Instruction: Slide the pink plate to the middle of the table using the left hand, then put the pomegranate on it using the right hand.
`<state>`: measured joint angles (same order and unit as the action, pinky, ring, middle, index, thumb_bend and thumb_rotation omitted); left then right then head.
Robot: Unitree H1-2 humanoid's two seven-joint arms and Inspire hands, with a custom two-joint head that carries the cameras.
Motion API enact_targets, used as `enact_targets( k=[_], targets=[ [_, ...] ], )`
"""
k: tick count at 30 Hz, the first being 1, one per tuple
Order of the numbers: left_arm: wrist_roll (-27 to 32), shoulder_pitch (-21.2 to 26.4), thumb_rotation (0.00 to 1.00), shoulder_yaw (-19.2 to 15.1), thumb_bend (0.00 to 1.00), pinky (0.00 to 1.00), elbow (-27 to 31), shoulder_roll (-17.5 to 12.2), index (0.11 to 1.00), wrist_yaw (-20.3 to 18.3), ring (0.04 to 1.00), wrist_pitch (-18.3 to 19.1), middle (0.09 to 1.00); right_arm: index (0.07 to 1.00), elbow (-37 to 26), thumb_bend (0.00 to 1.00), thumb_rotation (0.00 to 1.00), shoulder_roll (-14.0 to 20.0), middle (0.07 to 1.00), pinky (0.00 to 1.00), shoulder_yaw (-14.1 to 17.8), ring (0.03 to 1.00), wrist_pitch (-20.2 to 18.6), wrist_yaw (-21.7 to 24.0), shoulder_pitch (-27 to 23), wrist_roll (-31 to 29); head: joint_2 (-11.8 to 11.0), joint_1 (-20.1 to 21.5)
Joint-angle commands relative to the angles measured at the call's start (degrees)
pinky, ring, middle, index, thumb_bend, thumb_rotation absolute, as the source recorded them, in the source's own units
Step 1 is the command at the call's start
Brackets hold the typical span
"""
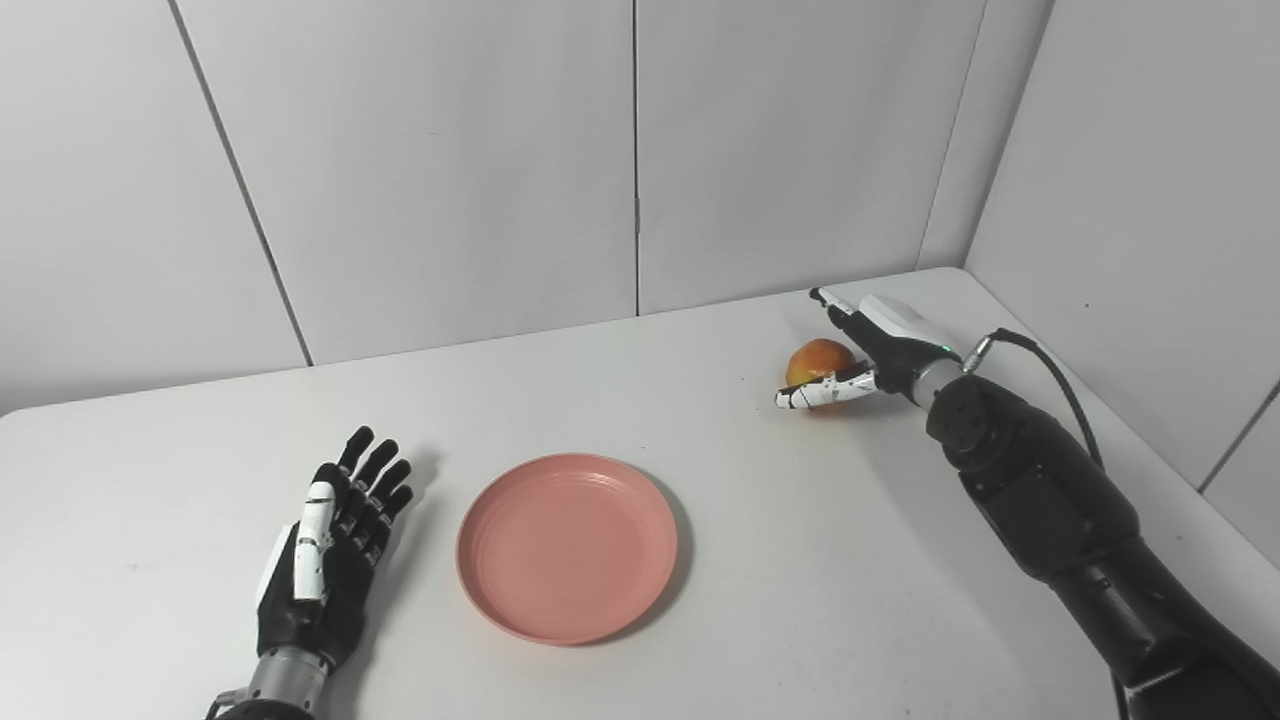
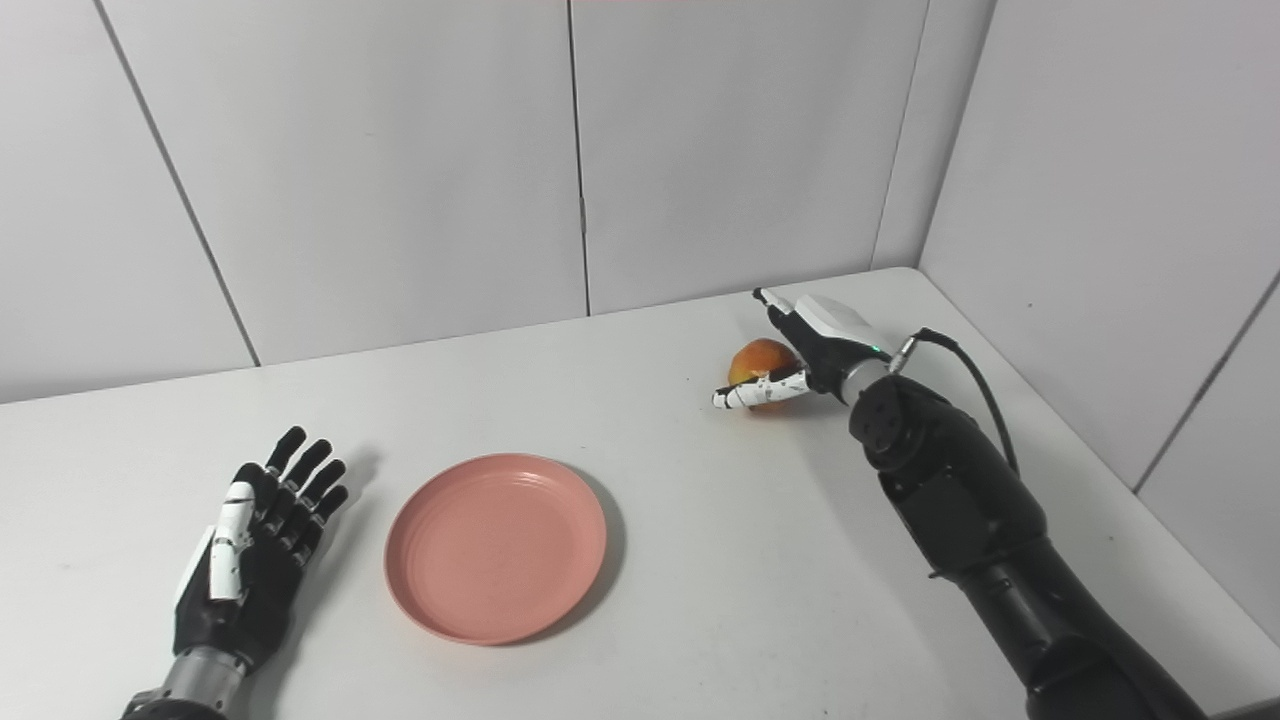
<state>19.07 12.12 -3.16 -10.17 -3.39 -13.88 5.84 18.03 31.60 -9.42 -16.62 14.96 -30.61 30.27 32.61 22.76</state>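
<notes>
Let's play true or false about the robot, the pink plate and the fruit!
1. The pink plate has nothing on it. True.
2. The pomegranate lies next to the left hand. False: it is at the right hand, whose fingers reach around it.
3. The left hand lies open beside the plate. True.
4. The left hand touches the plate. False: bare table shows between them.
5. The pomegranate is nearer the wall than the plate is. True.

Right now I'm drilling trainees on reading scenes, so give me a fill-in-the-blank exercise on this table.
1. The pink plate holds ____.
2. The pomegranate sits between the fingers and thumb of the ____ hand.
3. The left hand lies open on the ____ beside the plate.
4. The pomegranate lies closer to the table's ____ edge than the plate does.

Missing words: nothing; right; table; far
</notes>
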Motion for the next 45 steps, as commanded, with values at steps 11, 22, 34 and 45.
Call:
enact_targets(
  k=[11,22,34,45],
  targets=[
    [-0.3,-1.6,1.00,0.1,0.37,0.96,-0.8,-0.6,0.940,0.3,0.936,3.1,0.943,0.976,1.1,1.00,0.51,0.2,0.965,0.85,0.1,0.935,-1.1,-2.3,-2.2,1.3,0.2,-0.3],
    [-0.4,-1.8,1.00,0.1,0.37,0.95,-0.1,-0.4,0.936,0.7,0.930,3.7,0.937,0.959,3.3,1.00,0.50,-0.3,0.946,0.83,0.0,0.913,-0.4,-3.2,-2.8,1.3,0.3,-0.5],
    [-0.5,-1.7,1.00,0.3,0.37,0.96,-0.3,-0.3,0.943,0.4,0.935,3.3,0.943,0.948,5.8,1.00,0.46,-1.0,0.956,0.85,0.1,0.929,-0.5,-4.8,-3.5,0.3,0.4,-0.9],
    [-0.5,-1.8,1.00,0.3,0.38,0.96,0.1,-0.4,0.942,0.5,0.935,3.7,0.943,0.879,7.5,1.00,0.46,-2.0,0.878,0.76,0.2,0.841,0.6,-8.7,-3.4,0.3,0.5,-0.9]
  ],
)
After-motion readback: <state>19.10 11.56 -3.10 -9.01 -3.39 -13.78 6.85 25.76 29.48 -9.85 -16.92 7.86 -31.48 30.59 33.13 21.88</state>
